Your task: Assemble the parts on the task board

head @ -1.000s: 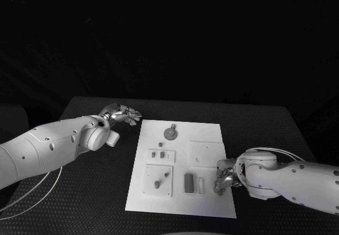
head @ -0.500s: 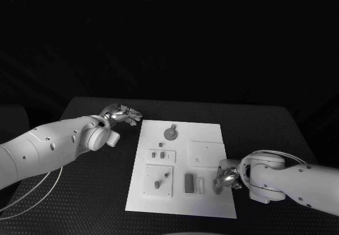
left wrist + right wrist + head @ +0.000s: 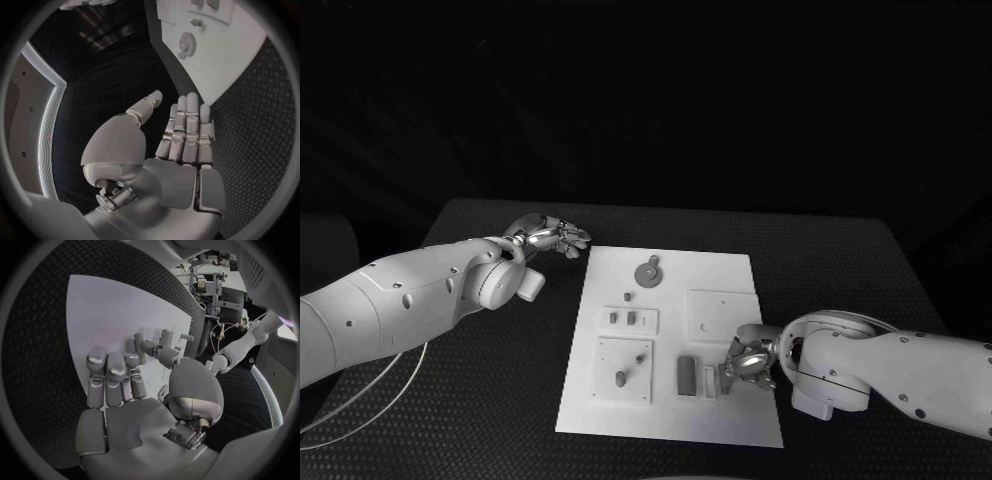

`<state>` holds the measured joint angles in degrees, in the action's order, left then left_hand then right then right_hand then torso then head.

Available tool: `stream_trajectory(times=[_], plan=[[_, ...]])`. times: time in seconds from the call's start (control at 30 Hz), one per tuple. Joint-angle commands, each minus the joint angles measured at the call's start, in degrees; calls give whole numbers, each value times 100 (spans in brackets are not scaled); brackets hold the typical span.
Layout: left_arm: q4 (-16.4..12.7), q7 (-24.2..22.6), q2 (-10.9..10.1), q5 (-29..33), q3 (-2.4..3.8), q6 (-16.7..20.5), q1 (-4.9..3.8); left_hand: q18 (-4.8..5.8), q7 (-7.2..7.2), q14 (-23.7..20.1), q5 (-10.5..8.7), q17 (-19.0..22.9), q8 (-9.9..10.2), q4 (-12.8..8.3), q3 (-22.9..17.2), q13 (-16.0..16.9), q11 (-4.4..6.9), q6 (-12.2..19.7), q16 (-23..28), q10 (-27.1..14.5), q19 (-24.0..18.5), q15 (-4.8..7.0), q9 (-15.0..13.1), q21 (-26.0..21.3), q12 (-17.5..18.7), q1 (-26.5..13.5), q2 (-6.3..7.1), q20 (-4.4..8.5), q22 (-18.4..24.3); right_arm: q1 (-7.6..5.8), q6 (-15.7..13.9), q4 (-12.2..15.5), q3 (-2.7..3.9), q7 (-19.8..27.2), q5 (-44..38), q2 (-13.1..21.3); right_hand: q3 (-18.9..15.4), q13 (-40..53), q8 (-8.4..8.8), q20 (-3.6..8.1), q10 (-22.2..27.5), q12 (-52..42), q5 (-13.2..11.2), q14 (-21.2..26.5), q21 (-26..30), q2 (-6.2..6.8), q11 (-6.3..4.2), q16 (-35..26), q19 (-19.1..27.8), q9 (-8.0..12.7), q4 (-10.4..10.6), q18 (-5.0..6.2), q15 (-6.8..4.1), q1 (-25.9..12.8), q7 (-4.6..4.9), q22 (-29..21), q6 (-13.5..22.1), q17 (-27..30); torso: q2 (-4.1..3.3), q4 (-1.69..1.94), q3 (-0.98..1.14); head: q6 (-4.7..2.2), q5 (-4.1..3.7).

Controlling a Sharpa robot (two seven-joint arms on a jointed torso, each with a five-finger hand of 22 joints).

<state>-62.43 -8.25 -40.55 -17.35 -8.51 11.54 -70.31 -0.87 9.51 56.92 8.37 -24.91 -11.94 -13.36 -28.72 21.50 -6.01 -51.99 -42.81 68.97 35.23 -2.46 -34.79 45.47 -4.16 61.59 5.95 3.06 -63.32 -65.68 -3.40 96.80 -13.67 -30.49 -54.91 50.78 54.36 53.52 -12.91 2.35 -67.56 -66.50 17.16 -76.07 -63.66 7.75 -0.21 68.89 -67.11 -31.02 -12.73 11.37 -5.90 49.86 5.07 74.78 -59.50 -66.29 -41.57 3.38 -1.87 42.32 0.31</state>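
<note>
The task board (image 3: 718, 410) lay at the frame's centre on the table (image 3: 848, 250). The left hand (image 3: 548, 235) hung beside its upper-left corner; the right hand (image 3: 749, 363) sat over its lower-right part.

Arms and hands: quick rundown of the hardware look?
Both arms are smooth white shells with small dark fastener dots. A thin pale cable loops beside the left arm and over the right arm. The left hand and right hand are silver metal with segmented fingers.
</note>
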Motion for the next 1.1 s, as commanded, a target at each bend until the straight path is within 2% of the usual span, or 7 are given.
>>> stream_trajectory(times=[0.03,0.2,0.37,0.67,0.8,1.1], plan=[[-19,-22,11,-32,3,-90,-4,22,3,26,-25,-7,-14,34,3,-6,-6,39,32,-46,36,-1,8,-39,15,-59,10,12,-6,27,-25,-37,-25,35,475,-51,46,-2,-27,13,-38,26,52,-14,-21,-224,-11,-41,-38,-42,-85,363,-26,131,101,-11,74,12,0,3,-4,-9,-9],[-25,-16,0,-35,3,-92,-5,23,5,26,-26,-10,-13,34,4,-7,-8,45,34,-50,36,-1,10,-40,17,-60,14,12,-7,23,92,-84,-25,-9,554,-114,34,-1,-26,13,-35,29,61,-7,-19,-233,-10,-54,-37,-36,-93,363,-26,115,102,-12,77,23,1,6,-9,-2,-4],[-32,-13,-1,-36,3,-92,-5,23,6,27,-26,-12,-12,35,5,-8,-9,47,35,-53,36,0,11,-42,17,-60,15,12,-9,23,248,-109,-25,-51,617,-182,18,0,-25,12,-29,33,65,-9,-17,-245,-9,-53,-34,-29,-104,363,-27,97,103,-13,81,18,0,-1,-4,4,12],[-36,-11,-6,-38,3,-95,-5,23,10,27,-27,-15,-10,38,7,-9,-11,54,37,-57,37,0,13,-43,19,-63,18,12,-10,23,257,-172,-25,-44,623,-275,-7,2,-30,10,-21,37,70,-1,-14,-261,-10,-66,-28,-23,-117,363,-27,69,102,-15,74,27,1,-1,4,9,25],[-43,-5,-16,-41,3,-97,-5,24,11,28,-27,-18,-8,41,7,-9,-13,59,38,-60,38,0,15,-44,21,-65,19,12,-11,24,445,-217,-26,-133,625,-325,-22,4,-34,9,-18,39,68,-1,-14,-265,-11,-67,-26,-20,-125,363,-28,53,101,-15,68,25,-2,2,3,28,31],[-50,4,-26,-42,3,-100,-6,24,13,28,-27,-20,-7,45,8,-10,-14,63,40,-63,38,0,16,-45,21,-69,20,12,-13,24,543,-235,-27,-189,449,-338,-122,13,-46,2,11,52,-141,16,0,-263,-15,-102,-11,6,-98,363,-34,-41,97,-25,58,41,0,-1,3,41,34]])
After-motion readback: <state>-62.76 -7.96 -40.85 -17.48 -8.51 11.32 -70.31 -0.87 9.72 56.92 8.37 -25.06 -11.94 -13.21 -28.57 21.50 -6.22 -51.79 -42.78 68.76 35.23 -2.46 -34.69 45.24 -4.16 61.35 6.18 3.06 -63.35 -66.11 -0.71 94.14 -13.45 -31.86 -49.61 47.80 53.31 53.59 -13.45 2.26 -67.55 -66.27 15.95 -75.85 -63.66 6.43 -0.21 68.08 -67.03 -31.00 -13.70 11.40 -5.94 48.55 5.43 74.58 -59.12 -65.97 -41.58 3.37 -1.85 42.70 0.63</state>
